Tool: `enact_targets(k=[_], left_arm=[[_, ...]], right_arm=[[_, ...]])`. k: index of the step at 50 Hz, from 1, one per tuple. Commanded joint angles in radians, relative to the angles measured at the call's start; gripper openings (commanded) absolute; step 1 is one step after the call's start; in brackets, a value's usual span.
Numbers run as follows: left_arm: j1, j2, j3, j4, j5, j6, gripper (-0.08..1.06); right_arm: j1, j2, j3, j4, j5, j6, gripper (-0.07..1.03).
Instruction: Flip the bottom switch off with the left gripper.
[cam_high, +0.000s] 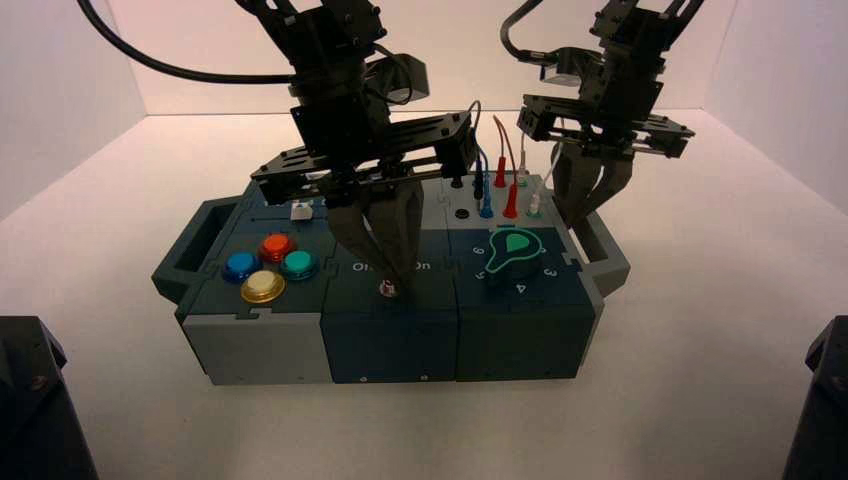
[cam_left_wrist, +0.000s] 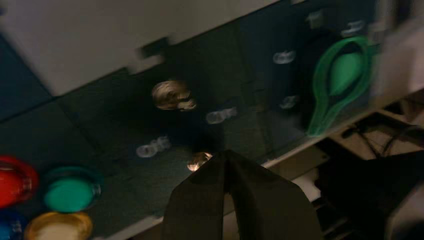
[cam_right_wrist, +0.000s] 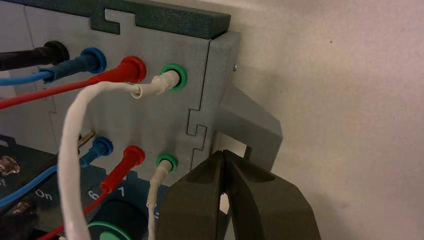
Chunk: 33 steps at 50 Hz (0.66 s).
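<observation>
Pointing my left gripper (cam_high: 403, 284) down at the near middle panel of the box (cam_high: 391, 350), I have its fingertips just beside the bottom switch (cam_left_wrist: 199, 161). The pincer is closed, its 2 tips together, and it has hold of nothing. Whether the tips touch the switch, I cannot tell. This switch sits close to the near edge of the box, and its lever position I also cannot tell. Farther in on the same panel is the other switch (cam_left_wrist: 171, 95), with a shiny base.

To the left I see 4 round buttons: red (cam_high: 277, 247), blue (cam_high: 241, 267), green (cam_high: 299, 265) and yellow (cam_high: 262, 286). To the right of my left gripper is the green and dark knob (cam_high: 514, 250). Behind it, on the far grey panel, the wires (cam_right_wrist: 75, 135) are plugged in.

My right gripper (cam_right_wrist: 223, 153) waits above the right side of the box, by the handle (cam_right_wrist: 252, 125). It is closed too, with nothing between its tips.
</observation>
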Motion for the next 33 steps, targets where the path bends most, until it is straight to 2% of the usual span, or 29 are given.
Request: enact_targets(k=[1,15,27,33], left_arm=[[0.032,-0.015,0.011,0.009,-0.002,0.006,-0.03],[0.032,-0.060,0.011,0.011,0.008,0.037,-0.03],[0.034,-0.206,0.067,0.011,-0.008,0.034,-0.03],[0.037,-0.230,0.074,0.011,-0.008,0.034,-0.03]], right_arm=[[0.015,0.040,-0.006,-0.003,-0.023,-0.032,-0.02],[0.017,0.018,0.006,-0.011,-0.023,-0.034,-0.02],[0.015,-0.028,0.020,-0.018,-0.023,-0.034,-0.02],[0.015,-0.034,0.020,-0.017,-0.023,-0.032,-0.02]])
